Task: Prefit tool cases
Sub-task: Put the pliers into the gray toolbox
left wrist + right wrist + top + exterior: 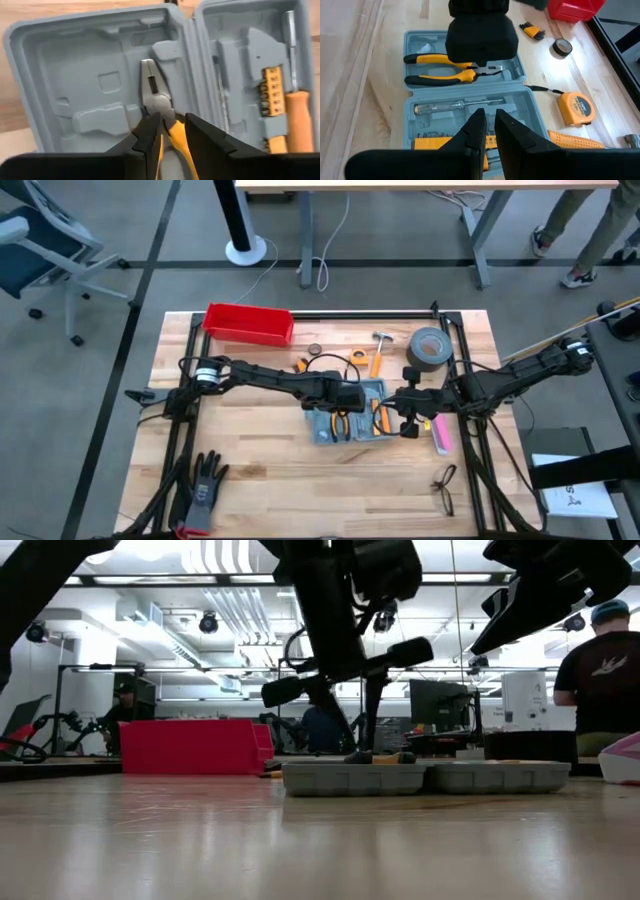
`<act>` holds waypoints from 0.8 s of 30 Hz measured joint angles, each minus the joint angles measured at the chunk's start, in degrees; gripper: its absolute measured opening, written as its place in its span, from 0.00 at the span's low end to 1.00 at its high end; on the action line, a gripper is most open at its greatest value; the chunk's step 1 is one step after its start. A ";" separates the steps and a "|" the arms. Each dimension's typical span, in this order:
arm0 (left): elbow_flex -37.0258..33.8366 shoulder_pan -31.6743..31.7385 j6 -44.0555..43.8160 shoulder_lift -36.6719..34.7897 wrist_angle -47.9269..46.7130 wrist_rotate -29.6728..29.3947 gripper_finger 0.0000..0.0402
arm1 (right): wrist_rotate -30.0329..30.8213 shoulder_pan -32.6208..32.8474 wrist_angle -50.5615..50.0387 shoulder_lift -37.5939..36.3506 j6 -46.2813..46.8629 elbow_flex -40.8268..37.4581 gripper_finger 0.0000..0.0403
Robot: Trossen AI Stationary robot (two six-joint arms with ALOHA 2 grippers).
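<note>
Wooden table (260,440) is carrying the whole job, and near its middle the grey-blue tool case (352,415) is lying open and flat, both moulded halves facing up. The left pincer (167,131) is hanging directly over one half, its fingers narrowed around the yellow handle of the pliers (159,107), whose steel nose is pointing ahead of it into the moulded slot. Whether the pliers are fully seated I cannot tell. To do this step well, the pincer should be keeping the pliers lined up with the recess and pressing straight down, not sideways, so the light case is not sliding. The right pincer (487,131) is waiting over the other half, fingers nearly together and holding nothing, with the screwdriver (457,105) just beyond its tips.
</note>
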 joint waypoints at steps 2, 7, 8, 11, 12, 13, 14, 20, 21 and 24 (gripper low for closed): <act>-1.65 0.08 0.26 0.00 1.86 0.85 0.23 | 0.00 0.00 0.00 0.00 0.00 0.00 0.06; -4.74 0.05 1.77 0.00 7.16 1.06 0.23 | 0.00 0.00 0.00 0.00 0.00 0.02 0.06; -5.24 0.05 1.83 -0.04 7.94 0.98 0.23 | 0.00 0.00 -0.02 0.00 0.00 0.02 0.06; -5.91 0.05 2.07 -0.15 8.16 1.02 0.22 | 0.00 0.00 0.00 0.00 0.00 0.02 0.06; -5.95 0.05 2.44 -0.15 8.13 1.15 0.22 | 0.00 0.00 -0.02 -0.01 0.01 0.02 0.06; -5.98 0.05 2.75 -0.17 8.09 1.30 0.22 | 0.00 0.00 -0.02 -0.08 0.01 0.02 0.06; -5.98 0.05 3.01 -0.17 8.04 1.44 0.22 | 0.00 0.00 0.00 -0.21 0.02 0.02 0.06; -4.59 0.07 6.32 -0.03 7.00 2.13 0.22 | -0.01 0.00 -0.20 -1.30 0.20 0.04 0.06; -4.23 0.07 6.69 -0.02 6.69 2.22 0.22 | -0.02 -0.01 -0.38 -1.56 0.38 0.04 0.06; -3.30 0.05 8.20 -0.02 5.72 2.36 0.22 | -1.51 -0.02 -1.97 -2.73 0.24 0.07 0.06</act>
